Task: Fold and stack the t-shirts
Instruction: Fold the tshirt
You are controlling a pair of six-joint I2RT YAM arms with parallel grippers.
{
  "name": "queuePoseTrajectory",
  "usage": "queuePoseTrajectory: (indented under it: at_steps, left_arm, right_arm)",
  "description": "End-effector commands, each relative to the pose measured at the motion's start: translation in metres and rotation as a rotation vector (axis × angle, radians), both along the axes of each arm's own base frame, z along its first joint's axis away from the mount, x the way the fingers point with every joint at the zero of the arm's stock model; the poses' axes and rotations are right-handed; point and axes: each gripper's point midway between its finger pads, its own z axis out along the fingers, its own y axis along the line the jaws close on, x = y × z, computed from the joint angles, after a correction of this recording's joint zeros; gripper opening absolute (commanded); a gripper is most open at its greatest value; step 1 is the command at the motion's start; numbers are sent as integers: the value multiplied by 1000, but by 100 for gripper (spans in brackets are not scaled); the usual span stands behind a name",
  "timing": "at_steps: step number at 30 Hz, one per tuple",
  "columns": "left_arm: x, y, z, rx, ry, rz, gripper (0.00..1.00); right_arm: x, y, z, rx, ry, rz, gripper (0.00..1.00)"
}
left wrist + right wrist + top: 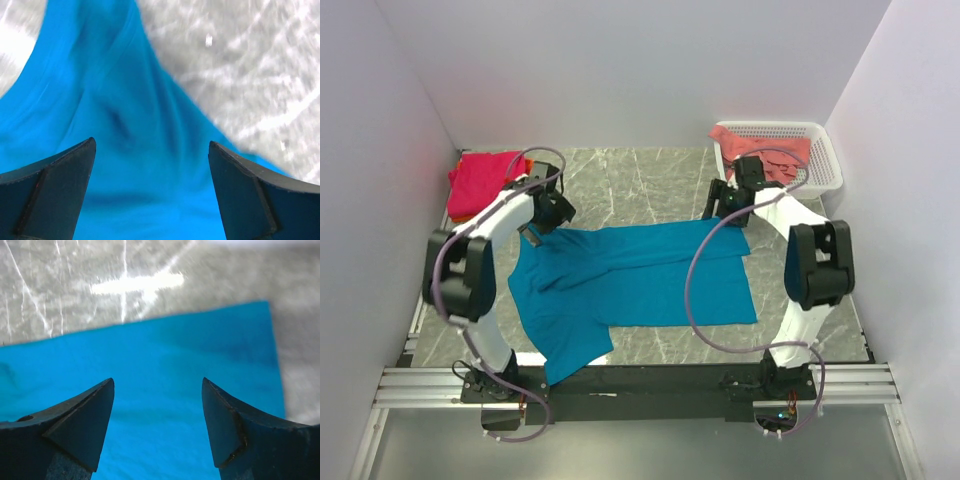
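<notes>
The teal-blue t-shirt (630, 280) lies spread across the middle of the table, its sleeve end at the left. My left gripper (542, 226) hovers open over its far left corner; the left wrist view shows blue cloth (140, 165) between the spread fingers (55, 185). My right gripper (725, 215) hovers open over its far right corner; the right wrist view shows flat blue cloth (160, 390) under the fingers (230, 425). A magenta-pink t-shirt (480, 180) lies on an orange one (465, 215) at the far left. A salmon-pink t-shirt (750, 140) hangs out of the basket.
A white mesh basket (820, 165) stands at the far right corner. White walls close in the grey marble table (640, 185) on three sides. The arm bases sit on a rail at the near edge.
</notes>
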Motion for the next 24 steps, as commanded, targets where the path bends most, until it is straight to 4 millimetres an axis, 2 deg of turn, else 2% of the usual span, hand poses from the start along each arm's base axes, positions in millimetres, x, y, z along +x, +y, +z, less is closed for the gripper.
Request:
queuePoseTrajectory:
  at_steps: [1,2,3,5,7,8,11,17,18,20,21,22,23,24]
  left_arm:
    - [38,1,-1,-8,-54,-22,99]
    - [42,12,-5,24,-53,9,99]
    - [49,15,-7,22,-56,16,99]
    - [54,21,-24,-19,-28,11,100]
    - [56,27,-44,-40,-1,16,99]
    - [57,35,-51,-43,15,34,99]
    - [56,44,-69,-35,64,53,100]
    - [61,54,-83,-35,92,82,99]
    - [69,55,-79,-38,80,81,99]
    - [71,57,-89,-40,110,86,100]
    - [80,57,-84,-40,99,84,99]
    - [82,55,-89,-45,108,76,99]
    - [94,51,-88,-59,94,57,99]
    - [94,50,-88,-63,94,55,99]
  right_arm:
    - [26,5,0,16,-27,-24,77]
    - [26,5,-4,13,-15,-28,77]
    - [27,4,-9,7,-3,-35,77]
    - [26,2,-20,-6,25,-46,77]
    - [25,-3,-31,-24,53,-65,77]
    - [22,-5,-35,-32,74,-72,77]
    - [18,-9,-43,-46,96,-92,77]
    - [11,-23,-49,-65,124,-181,77]
    - [11,-28,-49,-72,128,-210,77]
    - [10,-37,-51,-75,136,-242,77]
    - [10,-39,-52,-73,138,-255,77]
    - [10,-39,-53,-68,141,-253,74]
    - [16,-39,-51,-62,122,-245,75]
    - [17,-39,-51,-61,117,-245,75]
